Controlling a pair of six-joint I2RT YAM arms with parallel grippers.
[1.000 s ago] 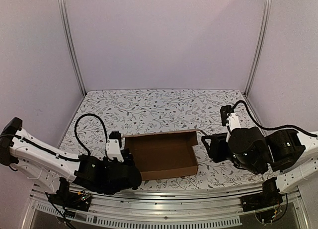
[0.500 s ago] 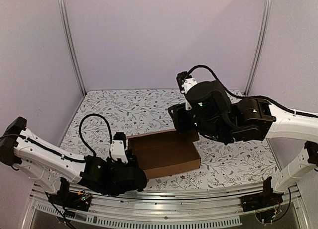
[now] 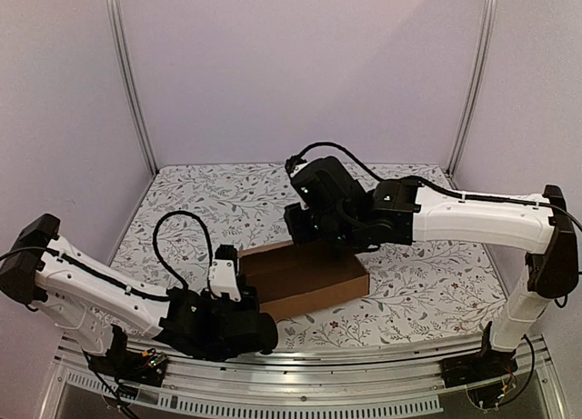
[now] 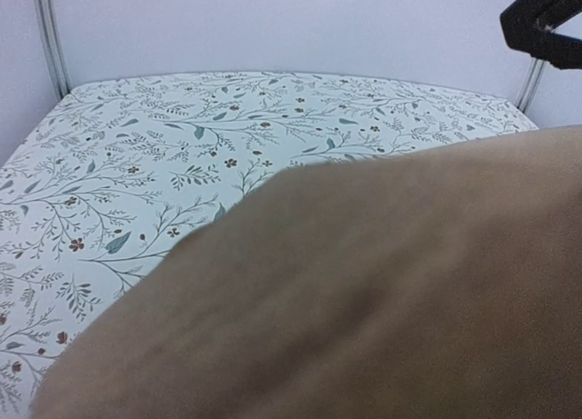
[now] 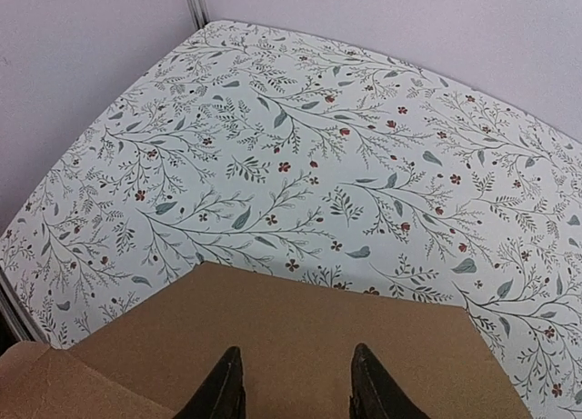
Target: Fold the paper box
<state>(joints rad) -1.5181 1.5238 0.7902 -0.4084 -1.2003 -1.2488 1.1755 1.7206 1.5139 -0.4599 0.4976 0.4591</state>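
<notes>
Note left pincer (image 3: 256,314) closed tight at paper box's (image 3: 309,275) near-left corner, right pincer (image 5: 296,394) half-parted above its far flap.

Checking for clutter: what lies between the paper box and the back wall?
Nothing but bare floral table cover, shown clearly in the right wrist view beyond the paper box's far edge.

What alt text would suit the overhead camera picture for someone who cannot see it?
A brown paper box lies open on a flower-patterned table. The robot's right hand hangs over the box's far edge, while its left hand sits low at the box's near left corner.
</notes>
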